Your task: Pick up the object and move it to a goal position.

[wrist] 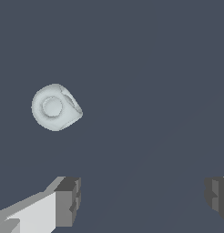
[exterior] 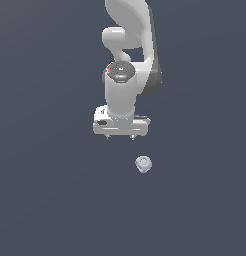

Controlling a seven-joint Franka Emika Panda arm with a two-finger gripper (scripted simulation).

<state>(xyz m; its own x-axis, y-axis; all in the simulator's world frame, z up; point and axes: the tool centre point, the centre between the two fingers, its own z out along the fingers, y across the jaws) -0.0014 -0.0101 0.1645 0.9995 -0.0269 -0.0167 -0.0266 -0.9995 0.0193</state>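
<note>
The object (exterior: pixel 143 164) is a small pale grey-blue lumpy thing with a ring-like face, lying on the dark floor. In the exterior view the white gripper (exterior: pixel 120 137) hangs above and toward the exterior view's left of it, not touching it. The wrist view shows the object (wrist: pixel 55 107) lying apart from the two grey fingertips (wrist: pixel 68 200), which stand wide apart. The gripper (wrist: pixel 143 198) is open with nothing between its fingers.
The white arm (exterior: pixel 130 55) rises behind the gripper toward the top of the exterior view. A plain dark grey-blue floor (exterior: pixel 50 200) fills everything else.
</note>
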